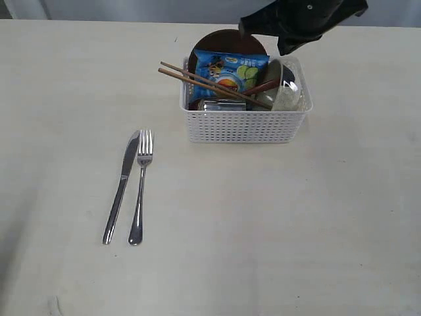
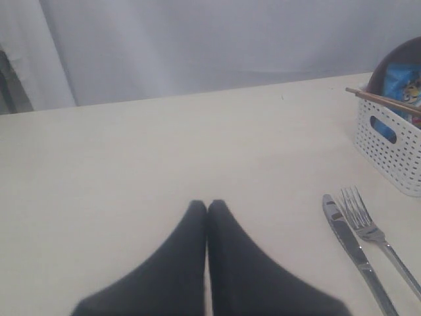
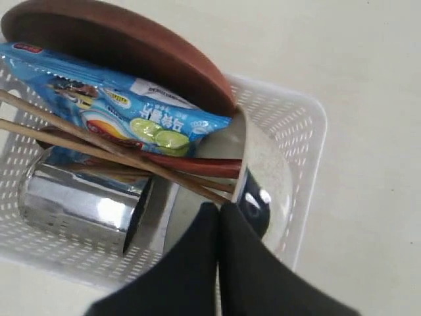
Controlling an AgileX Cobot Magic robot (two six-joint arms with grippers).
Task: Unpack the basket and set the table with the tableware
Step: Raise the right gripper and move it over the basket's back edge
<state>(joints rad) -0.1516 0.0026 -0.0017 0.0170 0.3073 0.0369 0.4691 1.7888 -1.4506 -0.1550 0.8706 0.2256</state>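
The white basket (image 1: 245,125) stands at the table's far middle. It holds a dark brown plate (image 1: 223,41) on edge, wooden chopsticks (image 1: 204,82), a reddish-brown spoon (image 1: 263,87), a steel cup (image 1: 223,105) on its side and a white bowl (image 1: 286,92). A steel knife (image 1: 122,187) and fork (image 1: 140,191) lie side by side on the table (image 1: 263,217), left of the basket. My right gripper (image 3: 219,207) is shut and empty, hovering over the bowl (image 3: 273,168) beside the cup (image 3: 79,201). My left gripper (image 2: 208,205) is shut and empty above bare table, left of the knife (image 2: 348,243).
A blue snack bag (image 1: 227,69) leans on the plate under the chopsticks. My right arm (image 1: 296,20) hangs over the basket's far right corner. A pale curtain backs the far table edge in the left wrist view.
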